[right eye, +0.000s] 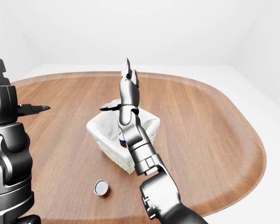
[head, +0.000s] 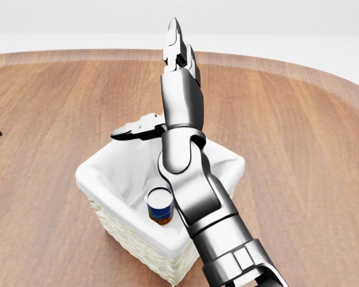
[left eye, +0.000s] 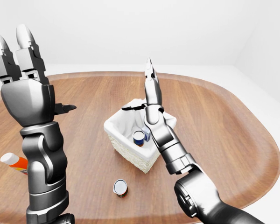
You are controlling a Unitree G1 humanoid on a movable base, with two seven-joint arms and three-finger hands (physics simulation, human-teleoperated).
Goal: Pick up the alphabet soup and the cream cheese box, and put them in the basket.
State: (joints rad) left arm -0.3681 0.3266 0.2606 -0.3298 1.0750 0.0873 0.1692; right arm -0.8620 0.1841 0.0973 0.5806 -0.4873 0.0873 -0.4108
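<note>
The alphabet soup can (head: 160, 206), blue-labelled with a white lid, stands upright inside the white-lined wicker basket (head: 90, 173). In the left-eye view a small blue and white box (left eye: 147, 134), apparently the cream cheese, lies in the basket beside the can (left eye: 139, 137). My right hand (head: 151, 89) is raised above the basket, open, with its fingers pointing up and the thumb out to the left; it holds nothing. My left hand (left eye: 44, 77) stands high at the left of the left-eye view, open and holding nothing.
A small can with a red and green label (left eye: 120, 187) stands on the wooden table (left eye: 214, 121) below the basket. An orange and white bottle (left eye: 14, 163) lies at the far left, behind my left arm. The table's rounded edge runs along the right.
</note>
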